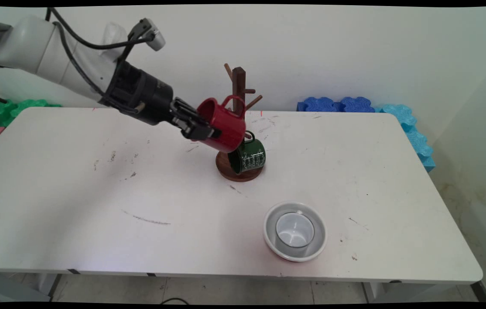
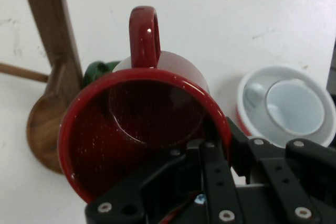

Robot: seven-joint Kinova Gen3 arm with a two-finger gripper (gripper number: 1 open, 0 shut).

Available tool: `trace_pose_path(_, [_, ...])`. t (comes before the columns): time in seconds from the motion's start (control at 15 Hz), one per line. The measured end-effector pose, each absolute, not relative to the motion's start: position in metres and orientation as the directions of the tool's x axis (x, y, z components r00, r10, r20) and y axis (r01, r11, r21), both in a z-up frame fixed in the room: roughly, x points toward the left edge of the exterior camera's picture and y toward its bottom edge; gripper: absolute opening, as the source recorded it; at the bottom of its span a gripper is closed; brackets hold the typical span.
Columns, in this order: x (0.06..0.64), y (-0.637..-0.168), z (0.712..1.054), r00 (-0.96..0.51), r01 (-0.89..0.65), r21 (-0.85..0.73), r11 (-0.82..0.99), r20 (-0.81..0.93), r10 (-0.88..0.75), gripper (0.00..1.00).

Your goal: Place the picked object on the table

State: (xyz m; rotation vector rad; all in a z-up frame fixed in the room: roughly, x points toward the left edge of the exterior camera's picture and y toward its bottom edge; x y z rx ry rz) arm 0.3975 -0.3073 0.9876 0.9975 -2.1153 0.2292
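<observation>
Three mugs: one red mug [image 1: 222,125], one green mug [image 1: 249,157], one white mug [image 1: 294,231]. One white bowl [image 1: 270,239]. One wooden mug tree [image 1: 239,86]. One desk [image 1: 75,193].

Red mug [image 1: 221,126] hides most of green mug [image 1: 249,158]; wooden rack [image 2: 50,72] cut off at top.

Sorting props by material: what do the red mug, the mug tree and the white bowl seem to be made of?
Red mug: probably enamelled metal, judging by its thin rim, glossy coat and fine speckles inside. Mug tree: wood, dark brown with visible grain, matte. White bowl: looks like glazed ceramic or enamel, smooth and shiny, with a red outer wall; I can't tell which.
</observation>
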Motion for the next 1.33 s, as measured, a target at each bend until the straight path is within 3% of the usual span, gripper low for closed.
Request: trace_pose_path(1.33, [0.477,-0.323,0.979,-0.684,-0.637,-0.069,0.768,0.511,-0.521,0.0])
